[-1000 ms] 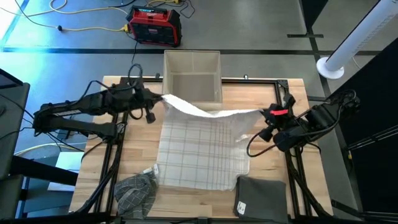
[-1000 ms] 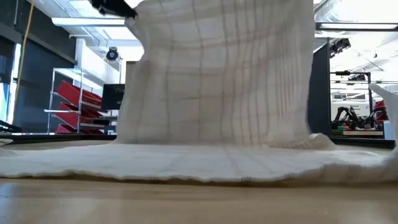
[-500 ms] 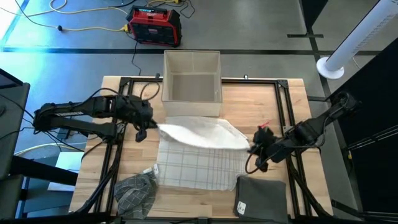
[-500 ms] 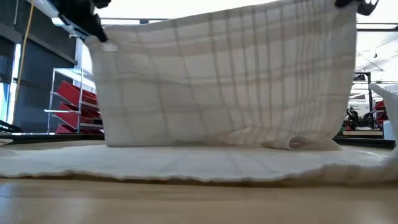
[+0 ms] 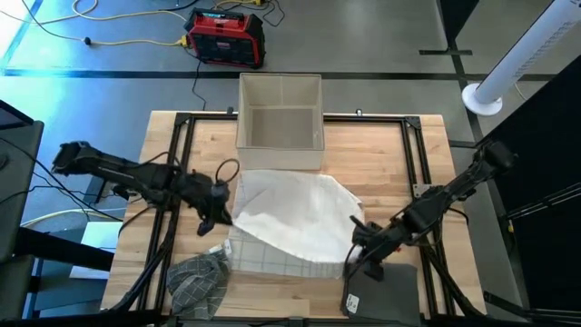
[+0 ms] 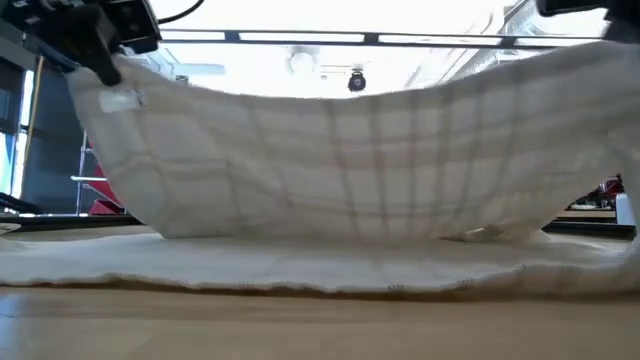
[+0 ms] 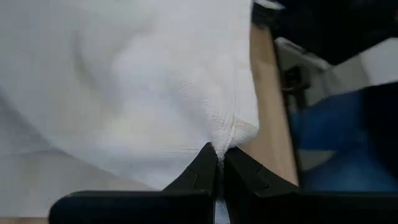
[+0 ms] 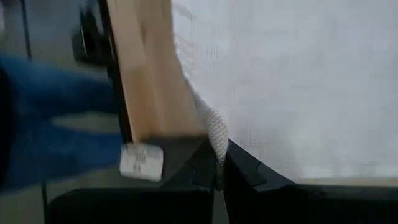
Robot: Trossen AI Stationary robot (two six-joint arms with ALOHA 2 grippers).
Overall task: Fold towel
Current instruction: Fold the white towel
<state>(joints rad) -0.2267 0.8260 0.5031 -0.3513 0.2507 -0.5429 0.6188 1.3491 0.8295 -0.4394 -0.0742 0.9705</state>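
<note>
The white towel with thin plaid lines (image 5: 290, 216) is doubled over itself. Its lower layer lies flat on the table (image 6: 300, 262), and its upper layer (image 6: 340, 150) sags in an arc between my two grippers. My left gripper (image 5: 221, 211) is shut on the towel's left raised corner, near the table's left side. My right gripper (image 5: 356, 243) is shut on the right raised corner, toward the near right. A strip of the lower layer's near edge (image 5: 272, 261) shows past the upper layer. My left gripper pinches the towel's raised left corner (image 7: 233, 134) between its two fingers (image 7: 202, 171). That corner is lifted clear, and the cloth sags away from it (image 6: 130, 100) toward the other gripper. My right gripper pinches the towel's raised right corner (image 8: 214, 134) between its two fingers (image 8: 239, 168). The corner is held above the table, and the cloth hangs slack from it down to the layer on the table.
An open beige box (image 5: 280, 113) stands at the table's far edge. A folded dark grey cloth (image 5: 381, 286) lies at the near right corner, close to my right gripper. A crumpled grey plaid cloth (image 5: 200, 277) lies at the near left. Black frame rails (image 5: 177, 154) run along both sides.
Both grippers have moved from the far side toward the table's near edge and come lower, carrying the towel's far edge over its near part. The towel, first hanging upright like a curtain, now drapes folded over itself. The layer on the table has stayed in place.
</note>
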